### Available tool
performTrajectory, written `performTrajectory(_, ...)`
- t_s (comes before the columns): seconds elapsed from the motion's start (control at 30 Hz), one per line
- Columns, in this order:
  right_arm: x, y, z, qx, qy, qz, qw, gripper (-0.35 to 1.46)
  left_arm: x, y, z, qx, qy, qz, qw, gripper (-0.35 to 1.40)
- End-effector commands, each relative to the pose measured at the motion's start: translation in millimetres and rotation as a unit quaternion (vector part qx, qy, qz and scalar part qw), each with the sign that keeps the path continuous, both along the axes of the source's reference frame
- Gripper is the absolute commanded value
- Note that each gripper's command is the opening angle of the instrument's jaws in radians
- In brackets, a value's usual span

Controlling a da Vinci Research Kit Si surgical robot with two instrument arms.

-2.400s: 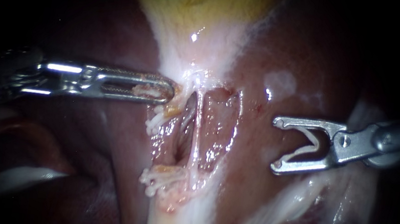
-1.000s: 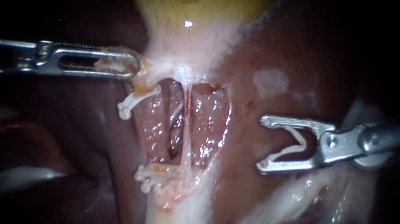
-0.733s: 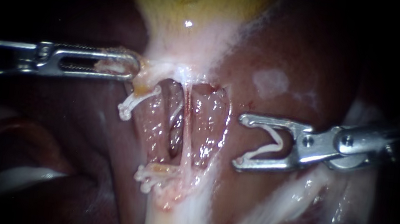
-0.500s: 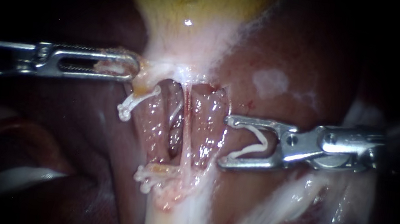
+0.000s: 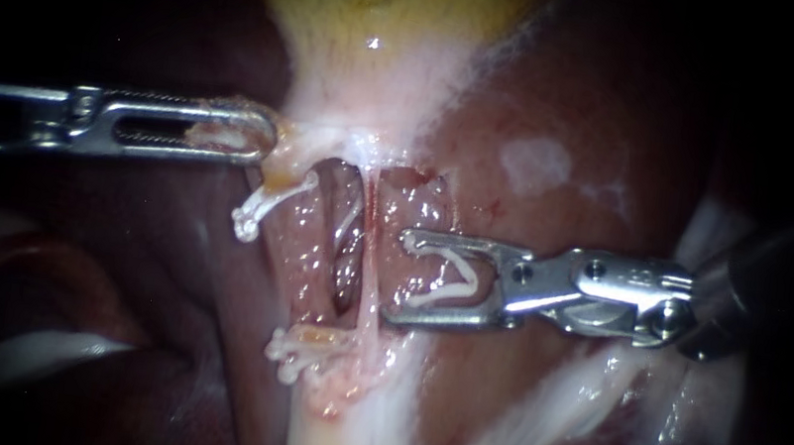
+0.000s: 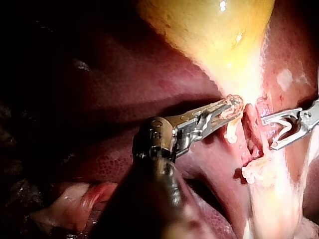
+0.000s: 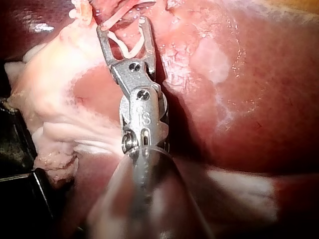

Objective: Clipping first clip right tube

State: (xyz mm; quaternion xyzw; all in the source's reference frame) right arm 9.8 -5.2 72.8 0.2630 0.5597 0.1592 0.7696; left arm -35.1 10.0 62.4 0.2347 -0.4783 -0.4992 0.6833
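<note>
Right instrument: the slender steel right instrument (image 5: 397, 279) stands with its jaws wide apart. A white V-shaped plastic clip (image 5: 443, 296) is seated between them, one leg against each jaw.
Right tube: the thin, pale, glistening right tube (image 5: 370, 269) runs upright across the opened window. The jaw tips sit just beside it on its right side, not yet around it.
Left instrument: the slotted steel left instrument (image 5: 265, 136) is closed on a pale tissue flap (image 5: 300, 132) below the yellow gallbladder (image 5: 381, 11) and holds it toward the left. The tube looks taut.
Surroundings: an upper white clip (image 5: 259, 205) and a lower white clip (image 5: 303, 349) sit at the window's far side. The dark red liver (image 5: 571, 93) lies behind.
Step in hand: judged to be the final approach before closing.
Method: advance level and square to the tube until it lies deep in the clip's throat with both tips visibly past it, then close.
Risk: the clip may catch only part of the tube, or the lower tip may snag the liver bed behind.
</note>
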Motion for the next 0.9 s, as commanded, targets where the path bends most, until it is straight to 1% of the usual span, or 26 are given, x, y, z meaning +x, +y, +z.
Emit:
performTrajectory(0.03,0.2,-0.1,0.1,0.004,0.002,0.0,1.0,0.47,0.0,0.0,0.0,0.0,0.0,0.0,1.0,-0.35)
performTrajectory(0.1,0.7,-0.2,0.3,0.012,0.009,0.0,0.9999,0.47,0.0,0.0,0.0,0.0,0.0,0.0,1.0,-0.35)
performTrajectory(0.23,1.4,-0.1,0.4,0.032,0.024,0.006,0.9992,0.46,0.0,0.0,0.0,0.0,0.0,0.0,1.0,-0.35)
performTrajectory(0.43,2.4,-0.3,0.8,0.047,0.031,0.01,0.9984,0.46,-0.1,0.0,0.0,0.0,0.0,0.0,1.0,-0.35)
performTrajectory(0.6,3.1,-0.8,1.7,0.062,0.042,0.009,0.9972,0.46,-0.2,0.0,0.0,0.0,0.0,0.0,1.0,-0.35)
performTrajectory(0.7,3.6,-1.1,2.2,0.078,0.056,0.011,0.9953,0.46,-0.3,0.0,0.0,0.0,0.0,-0.001,1.0,-0.35)
performTrajectory(0.77,3.8,-1.4,2.4,0.095,0.07,0.012,0.9929,0.46,-0.3,0.0,0.0,0.0,0.001,-0.001,1.0,-0.35)
performTrajectory(0.9,3.7,-1.5,2.0,0.13,0.103,0.014,0.986,0.46,-0.3,0.0,0.0,0.0,0.0,-0.001,1.0,-0.35)
